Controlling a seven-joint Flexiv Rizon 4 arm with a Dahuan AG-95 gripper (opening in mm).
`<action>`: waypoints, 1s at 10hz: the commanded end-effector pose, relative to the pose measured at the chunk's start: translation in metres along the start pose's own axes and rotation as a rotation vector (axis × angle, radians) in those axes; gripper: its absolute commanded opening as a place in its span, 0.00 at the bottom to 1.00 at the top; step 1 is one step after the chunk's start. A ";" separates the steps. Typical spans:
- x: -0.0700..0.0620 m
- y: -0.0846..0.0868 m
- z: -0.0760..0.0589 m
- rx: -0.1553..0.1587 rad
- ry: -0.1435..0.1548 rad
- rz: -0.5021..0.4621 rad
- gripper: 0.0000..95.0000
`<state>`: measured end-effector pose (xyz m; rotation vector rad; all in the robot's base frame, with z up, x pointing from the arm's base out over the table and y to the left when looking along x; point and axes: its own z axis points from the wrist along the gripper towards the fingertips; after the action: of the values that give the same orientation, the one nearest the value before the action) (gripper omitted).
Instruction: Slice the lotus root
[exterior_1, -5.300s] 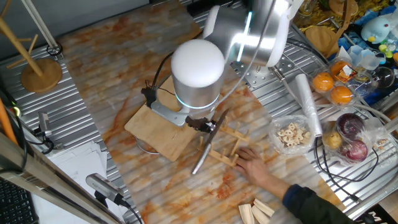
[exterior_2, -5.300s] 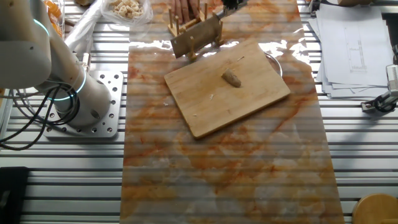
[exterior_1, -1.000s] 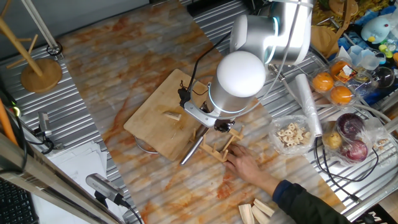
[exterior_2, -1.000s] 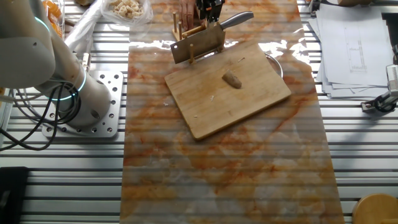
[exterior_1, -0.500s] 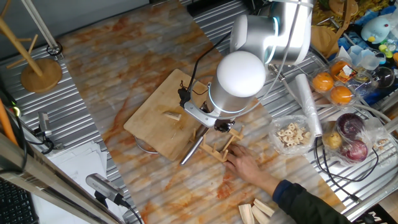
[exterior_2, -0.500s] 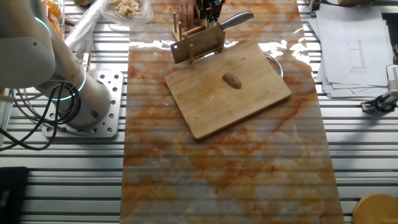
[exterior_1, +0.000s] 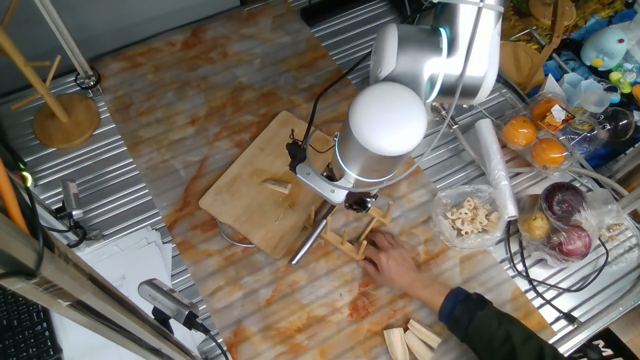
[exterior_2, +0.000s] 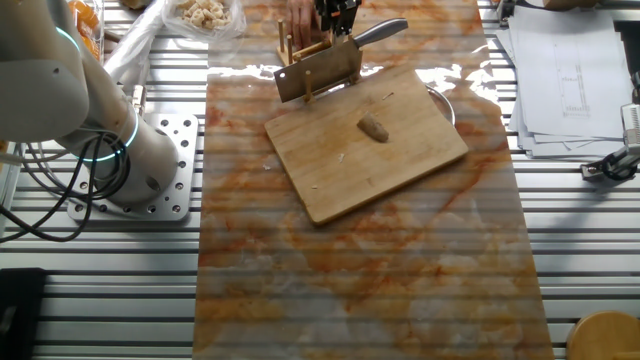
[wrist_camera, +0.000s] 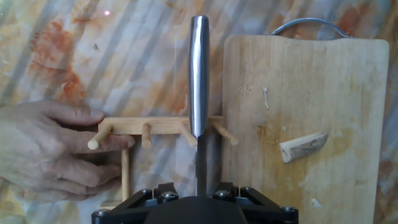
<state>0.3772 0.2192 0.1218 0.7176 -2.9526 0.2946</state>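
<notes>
The lotus root (exterior_1: 277, 186) is a small tan chunk lying on the wooden cutting board (exterior_1: 250, 215); it also shows in the other fixed view (exterior_2: 374, 127) and in the hand view (wrist_camera: 303, 146). The knife (wrist_camera: 199, 81) rests in a wooden rack (wrist_camera: 155, 127) beside the board, with its blade (exterior_2: 318, 72) on edge. My gripper (wrist_camera: 198, 190) hangs over the rack, its fingers on either side of the knife and apart from it, so it looks open. It is seen too in both fixed views (exterior_1: 352, 203). A person's hand (wrist_camera: 43, 149) holds the rack.
A clear bag of holed slices (exterior_1: 470, 215), oranges (exterior_1: 535, 140) and red onions (exterior_1: 565, 205) lie to the right. Pale wooden blocks (exterior_1: 410, 342) sit at the near edge. A wooden stand (exterior_1: 65, 115) is at the far left. A metal handle (wrist_camera: 305, 23) shows at the board's front-left edge.
Since 5.3 s ago my arm has shifted and the knife, then tilted under my gripper, now sits in the rack. Over the last second only the person's hand has shifted slightly.
</notes>
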 end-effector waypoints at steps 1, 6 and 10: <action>0.000 0.000 0.000 0.000 0.000 0.000 0.40; 0.001 -0.011 0.042 0.052 0.007 -0.054 0.40; 0.001 -0.011 0.043 0.052 0.008 -0.057 0.40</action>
<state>0.3809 0.2009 0.0781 0.8042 -2.9178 0.3785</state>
